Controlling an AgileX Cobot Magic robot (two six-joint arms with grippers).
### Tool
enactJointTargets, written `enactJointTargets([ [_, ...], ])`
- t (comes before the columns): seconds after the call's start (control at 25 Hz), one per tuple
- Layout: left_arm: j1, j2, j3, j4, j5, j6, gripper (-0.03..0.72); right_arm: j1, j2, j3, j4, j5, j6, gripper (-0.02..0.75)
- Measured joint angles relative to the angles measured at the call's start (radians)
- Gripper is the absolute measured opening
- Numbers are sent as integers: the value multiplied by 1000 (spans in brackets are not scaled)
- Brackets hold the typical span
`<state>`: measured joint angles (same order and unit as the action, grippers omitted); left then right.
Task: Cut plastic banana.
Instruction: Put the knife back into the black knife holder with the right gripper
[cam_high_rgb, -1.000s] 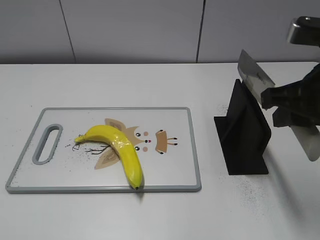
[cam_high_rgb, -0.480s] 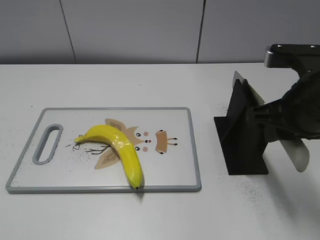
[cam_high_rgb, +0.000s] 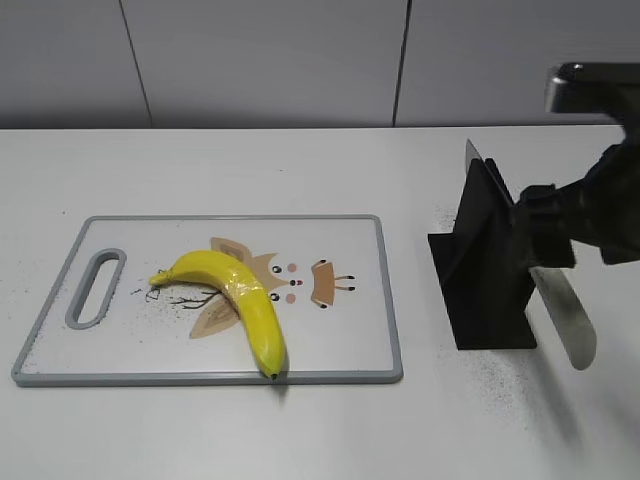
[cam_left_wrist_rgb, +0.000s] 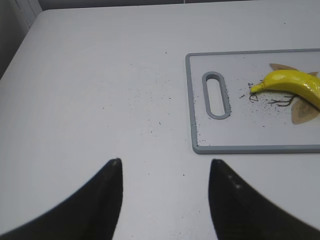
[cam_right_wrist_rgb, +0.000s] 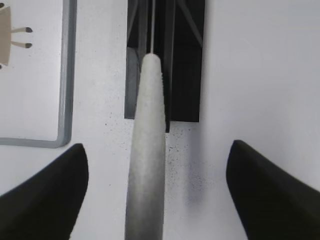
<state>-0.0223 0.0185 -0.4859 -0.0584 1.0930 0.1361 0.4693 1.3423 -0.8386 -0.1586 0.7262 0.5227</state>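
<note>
White counter (cam_high_rgb: 300, 430): right end effector (cam_right_wrist_rgb: 150, 165), now spread, has released knife (cam_high_rgb: 560, 310) into stand (cam_high_rgb: 487, 270); banana (cam_high_rgb: 235, 300) at nine o'clock uncut.

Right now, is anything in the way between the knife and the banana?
Yes. The knife sits in the black knife stand, beside the cutting board. That stand is between the blade and the banana. The board around the banana looks open.

Matte black claw (cam_left_wrist_rgb: 165, 200), curved tapering fingers (cam_left_wrist_rgb: 107, 195)
</note>
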Motion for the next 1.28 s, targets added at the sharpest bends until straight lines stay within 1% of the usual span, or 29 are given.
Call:
enactJointTargets([
  [0.12,0,0,0,0,0,0,513,0,-128,-2,20,50,-86,655],
  [0.24,0,0,0,0,0,0,512,0,-281,10,82,119,-221,651],
  [0.32,0,0,0,0,0,0,512,0,-396,44,128,151,-308,641],
  [0.4,0,0,0,0,0,0,512,0,-528,93,149,176,-359,627],
  [0.56,0,0,0,0,0,0,512,0,-779,181,152,220,-410,593],
  [0.68,0,0,0,0,0,0,509,0,-955,213,145,263,-419,583],
  [0.8,0,0,1,0,0,0,508,0,-1106,239,114,307,-423,582],
  [1.04,0,0,2,-3,0,0,508,0,-1283,326,99,332,-424,581],
  [1.28,0,0,8,-4,0,0,508,0,-1302,338,97,328,-426,581],
])
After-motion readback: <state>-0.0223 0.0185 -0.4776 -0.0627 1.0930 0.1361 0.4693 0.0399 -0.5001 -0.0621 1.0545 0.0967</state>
